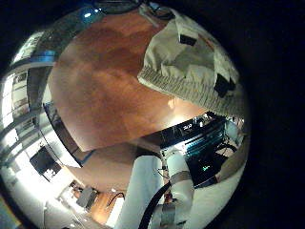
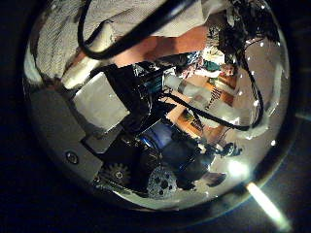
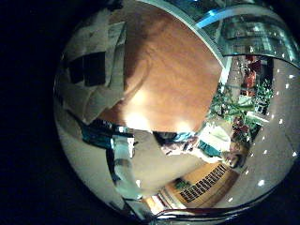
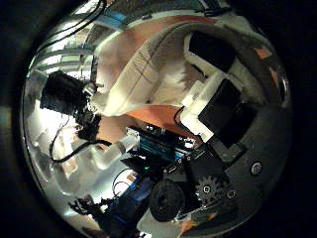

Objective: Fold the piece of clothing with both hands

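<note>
I've only the palm cameras to go on, so I'm reading this from close in. The piece of clothing [image 1: 181, 67] is held up off the table [image 1: 100, 91] between both hands, and from the left little-finger side it shows as a bunched, ribbed edge with bare tabletop stretching away beside it. The same cloth looms large in the right thumb-side view, so that palm is right down near it.

The left hand [image 2: 115, 99] has its fingers reaching out toward the cloth, and dark fingertips [image 1: 225, 85] sit at the garment's edge. They are pinching fabric, not only resting on it. It's the same with the right hand [image 4: 213, 107]: its fingers [image 4: 210, 52] stretch over the cloth and have hold of it too.

My read is that the grasp is made and the cloth lifted, with the fold itself not yet carried over. To do it well, I'd want both hands to keep a firm hold on the same edge, well apart from each other. I'd hold them level so the cloth hangs taut between them rather than sagging. I'd carry that edge low across the garment and lay it down flat before letting go. If only one hand keeps a true hold, the fold will skew, so I'd keep both holds throughout.
</note>
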You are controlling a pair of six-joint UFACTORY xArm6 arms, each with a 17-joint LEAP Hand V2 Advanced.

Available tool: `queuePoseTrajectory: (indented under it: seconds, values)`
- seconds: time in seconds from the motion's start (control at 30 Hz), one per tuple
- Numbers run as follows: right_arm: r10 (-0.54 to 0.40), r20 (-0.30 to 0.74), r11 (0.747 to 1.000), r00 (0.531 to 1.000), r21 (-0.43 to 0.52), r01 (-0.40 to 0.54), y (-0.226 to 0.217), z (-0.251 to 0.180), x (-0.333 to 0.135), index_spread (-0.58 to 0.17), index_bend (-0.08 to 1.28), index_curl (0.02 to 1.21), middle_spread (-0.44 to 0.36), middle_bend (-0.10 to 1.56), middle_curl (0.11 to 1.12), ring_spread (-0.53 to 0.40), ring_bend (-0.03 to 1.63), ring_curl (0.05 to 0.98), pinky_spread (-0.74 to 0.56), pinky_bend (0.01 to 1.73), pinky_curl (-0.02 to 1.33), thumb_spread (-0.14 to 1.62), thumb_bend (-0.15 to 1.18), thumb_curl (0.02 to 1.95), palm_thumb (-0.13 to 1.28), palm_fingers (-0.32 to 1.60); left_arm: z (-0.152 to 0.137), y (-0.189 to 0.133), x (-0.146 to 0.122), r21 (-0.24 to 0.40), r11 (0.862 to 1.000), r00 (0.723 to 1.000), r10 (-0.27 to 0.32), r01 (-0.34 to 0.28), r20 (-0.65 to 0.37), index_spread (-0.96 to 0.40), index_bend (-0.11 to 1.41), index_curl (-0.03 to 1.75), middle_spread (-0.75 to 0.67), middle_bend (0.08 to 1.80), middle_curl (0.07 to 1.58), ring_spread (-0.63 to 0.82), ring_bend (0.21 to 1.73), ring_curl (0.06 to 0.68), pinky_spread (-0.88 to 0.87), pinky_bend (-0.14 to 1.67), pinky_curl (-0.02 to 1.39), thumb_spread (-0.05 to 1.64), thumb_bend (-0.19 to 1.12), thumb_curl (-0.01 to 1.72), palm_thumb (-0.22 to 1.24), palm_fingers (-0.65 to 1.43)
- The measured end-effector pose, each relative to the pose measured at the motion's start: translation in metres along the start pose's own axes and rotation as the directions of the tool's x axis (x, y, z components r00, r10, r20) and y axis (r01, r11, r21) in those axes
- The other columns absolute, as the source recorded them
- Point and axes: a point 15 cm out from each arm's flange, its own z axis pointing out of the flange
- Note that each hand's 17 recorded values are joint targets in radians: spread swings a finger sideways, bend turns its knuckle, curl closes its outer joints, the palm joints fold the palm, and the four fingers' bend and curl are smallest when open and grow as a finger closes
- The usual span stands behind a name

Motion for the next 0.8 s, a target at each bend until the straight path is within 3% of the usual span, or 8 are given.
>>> queuePoseTrajectory:
  seconds: [0.13,0.4,0.57,0.7,0.8]
  values:
    - [-0.04,-0.002,0.998,0.999,-0.047,0.04,-0.042,0.031,-0.018,-0.327,0.99,0.93,-0.176,1.22,0.89,-0.222,1.38,0.74,-0.21,1.29,0.89,1.26,-0.01,0.63,0.97,1.03,0.011,-0.009,-0.023,-0.013,0.999,0.998,-0.05,0.049,-0.025,-0.64,0.57,1.07,-0.51,1.03,0.81,-0.53,0.85,0.507,-0.31,0.2,0.48,1.16,-0.01,0.5,0.67,0.73]
    - [-0.021,-0.026,0.998,0.999,0.061,0.022,-0.116,0.076,-0.029,-0.327,0.97,0.94,-0.177,1.22,0.89,-0.224,1.37,0.748,-0.21,1.26,0.93,1.26,-0.01,0.65,0.96,1.04,0.028,-0.049,-0.063,-0.05,0.989,0.987,-0.145,0.141,-0.075,-0.64,0.58,1.07,-0.51,1.05,0.81,-0.52,0.85,0.515,-0.25,0.17,0.47,1.17,-0.02,0.49,0.65,0.7]
    - [0.01,-0.028,0.991,1.0,0.135,-0.006,-0.153,0.098,-0.024,-0.332,0.94,0.95,-0.174,1.2,0.88,-0.227,1.36,0.748,-0.21,1.25,0.94,1.26,-0.02,0.64,0.92,1.04,0.039,-0.082,-0.093,-0.074,0.974,0.969,-0.223,0.216,-0.108,-0.63,0.59,1.07,-0.5,1.06,0.81,-0.51,0.86,0.519,-0.22,0.18,0.47,1.18,-0.01,0.49,0.65,0.68]
    - [0.038,-0.026,0.981,0.999,0.194,-0.032,-0.175,0.105,-0.019,-0.345,0.84,0.93,-0.174,1.17,0.86,-0.229,1.35,0.736,-0.23,1.23,0.93,1.29,-0.03,0.6,0.84,1.0,0.044,-0.1,-0.113,-0.075,0.962,0.95,-0.272,0.264,-0.154,-0.62,0.58,1.07,-0.5,1.05,0.81,-0.5,0.86,0.526,-0.19,0.19,0.47,1.19,-0.01,0.48,0.64,0.63]
    - [0.067,-0.02,0.974,0.998,0.219,-0.061,-0.184,0.109,-0.006,-0.355,0.58,0.89,-0.18,1.05,0.82,-0.238,1.37,0.714,-0.3,1.24,0.89,1.33,-0.02,0.56,0.77,0.81,0.045,-0.113,-0.12,-0.067,0.955,0.933,-0.297,0.29,-0.205,-0.59,0.5,1.05,-0.47,1.01,0.82,-0.46,0.86,0.539,-0.15,0.23,0.49,1.2,-0.02,0.48,0.63,0.49]
